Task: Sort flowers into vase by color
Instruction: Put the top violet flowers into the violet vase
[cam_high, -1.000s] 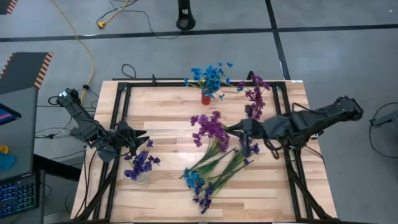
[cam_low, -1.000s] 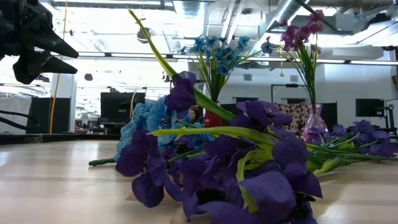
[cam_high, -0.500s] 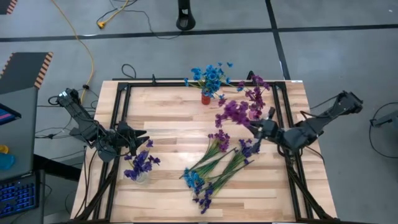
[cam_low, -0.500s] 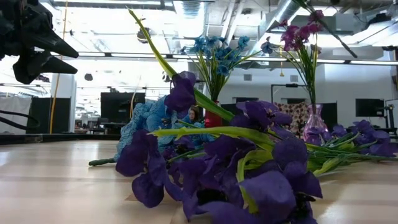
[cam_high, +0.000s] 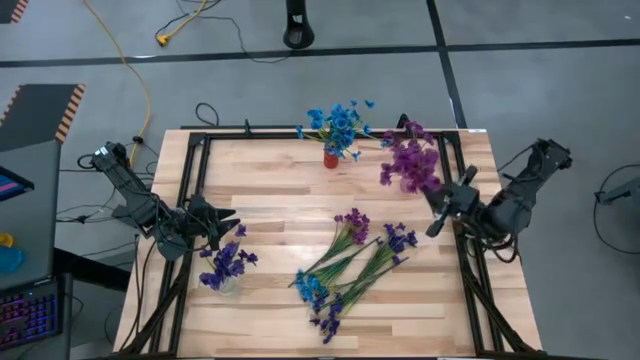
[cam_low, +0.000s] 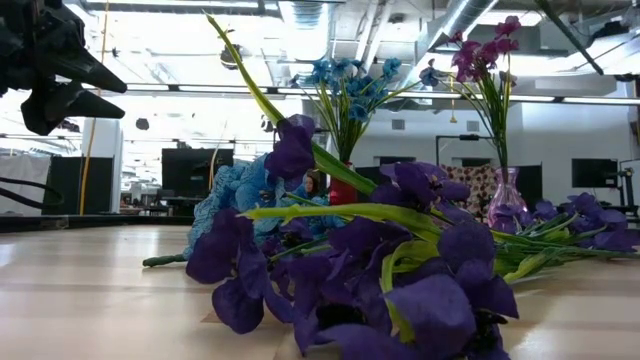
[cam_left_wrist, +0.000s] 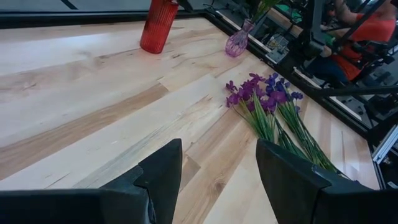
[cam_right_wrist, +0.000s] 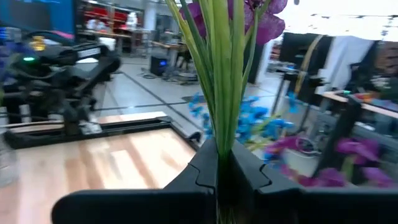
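we are working near to far. closest to us on the counter (cam_high: 260, 190) are lying the loose flowers (cam_high: 345, 265), a mixed heap of blue, magenta and violet stems near the front middle. beside them on our left, the left hand (cam_high: 215, 228) is waiting with its fingers half open and empty, just next to a clear vase of violet blossoms (cam_high: 225, 268).

further right, our right hand (cam_right_wrist: 221, 168) is pinching a magenta bunch (cam_high: 408, 165) by its green stems, fingers closed tight around them, blossoms pointing toward the back. it is hanging by the counter's right edge, near the pink vase (cam_left_wrist: 236, 43), which is already holding magenta stems. at the far back middle the red vase (cam_high: 331, 157) is carrying the blue ones.

we are judging the step as delivery into the pink vase. to do it well, we should be tipping the bunch so the stem ends lead, lining them over the narrow mouth, lowering slowly past the stems already inside, and releasing only once the ends are seated, so the light vase is not toppling.
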